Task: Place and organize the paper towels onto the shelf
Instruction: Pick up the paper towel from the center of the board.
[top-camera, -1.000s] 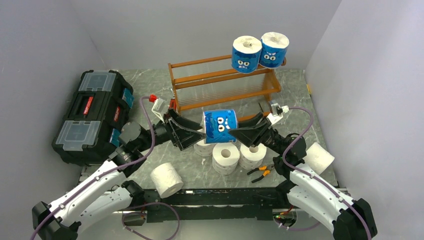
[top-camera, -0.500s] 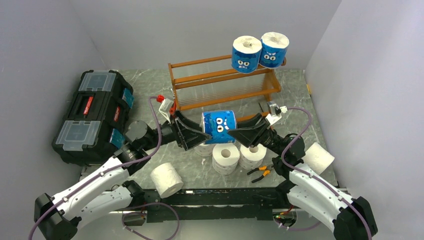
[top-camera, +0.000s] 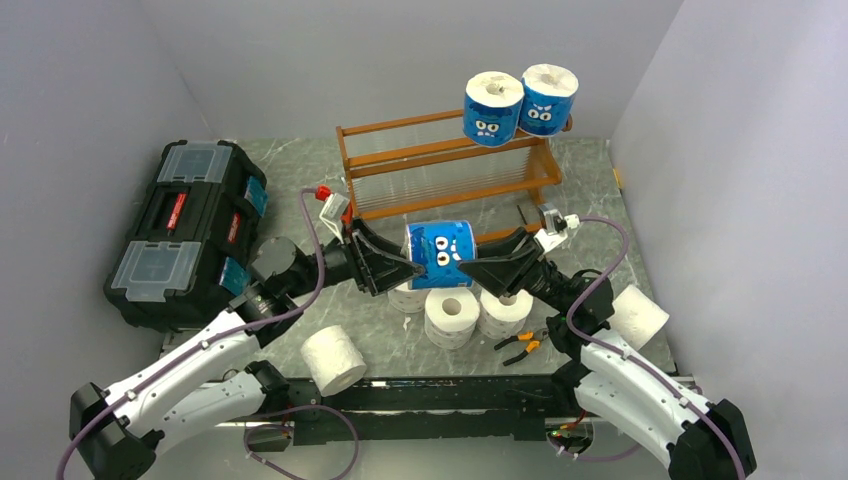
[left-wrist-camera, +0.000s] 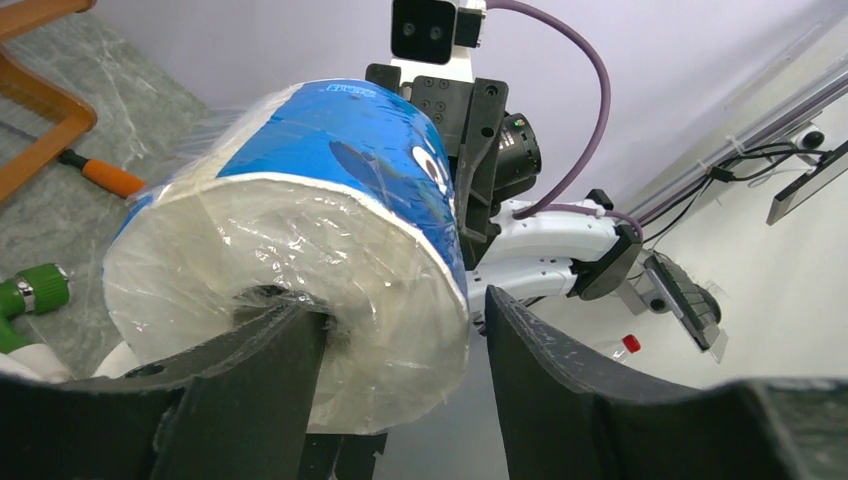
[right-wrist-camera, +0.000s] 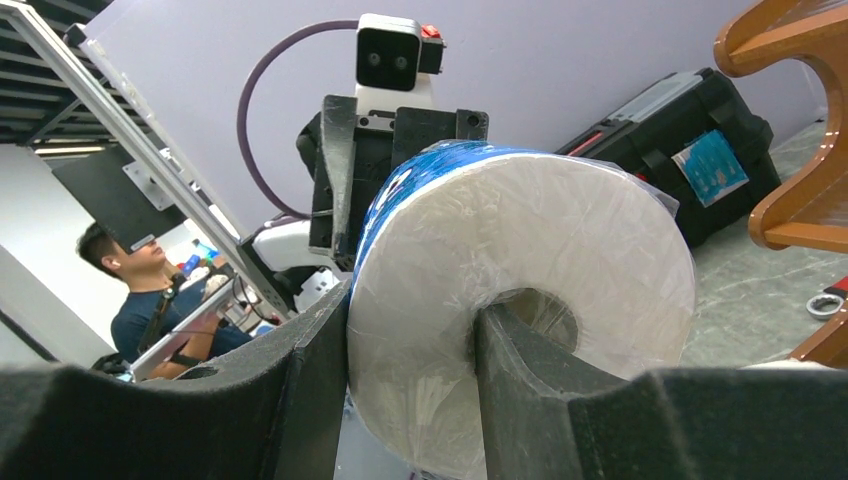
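Note:
A blue-wrapped paper towel roll hangs in the air in front of the shelf, between both grippers. My right gripper is shut on its wall, with one finger inside the core and the other outside. My left gripper has one finger in the opposite core end. Its other finger stands a small gap off the roll's side, so this gripper is open. Two blue rolls sit on the top tier at the right. Plain white rolls stand under the held roll.
A black toolbox sits at the left. Loose white rolls lie at the near left and far right. Orange-handled pliers lie near the front. A green tool lies on the marble table.
My left gripper has moved in to the roll's left end and closed part of the way around its wall. The right gripper and the roll have stayed in place.

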